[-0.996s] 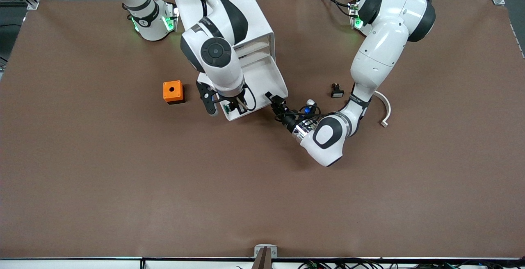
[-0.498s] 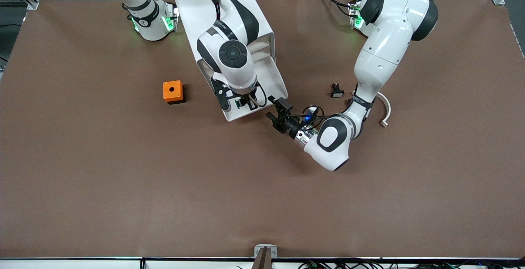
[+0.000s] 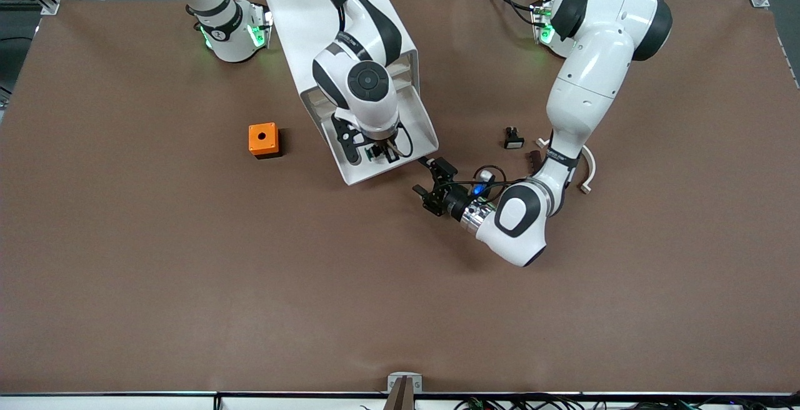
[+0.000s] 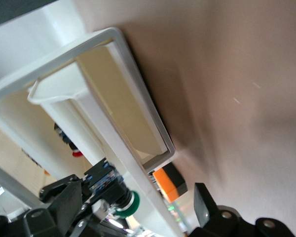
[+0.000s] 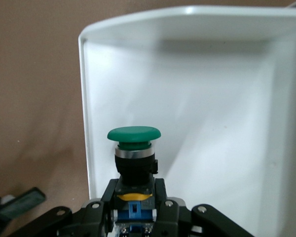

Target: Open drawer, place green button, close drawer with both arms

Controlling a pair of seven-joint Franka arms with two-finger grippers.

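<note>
while you watched the table, 2 arms were at work and 1 white cabinet [image 3: 350,29] stood near the right arm's base, with its top drawer [image 3: 417,124] pulled out toward the front camera. you could see the right gripper [image 3: 377,154] hanging over that open drawer, its fingers clamped on the 1 button [image 5: 133,148]: the round green cap [image 5: 134,134] pointed away from the wrist and the blue-and-black body sat between the pads, above the drawer's bare white floor. the button was up in the air over the drawer, not resting in it. you had the left gripper [image 3: 432,187] low over the brown table [image 3: 187,272], just clear of the drawer's front corner on the side nearer the front camera, with its 2 fingers spread wide and nothing between them. you also had 1 orange cube [image 3: 264,140] with a hole on the table beside the drawer toward the right arm's end, 1 small black part [image 3: 513,138] with a white face toward the left arm's end, and 1 curved white piece [image 3: 588,169] near the left arm's forearm.
</note>
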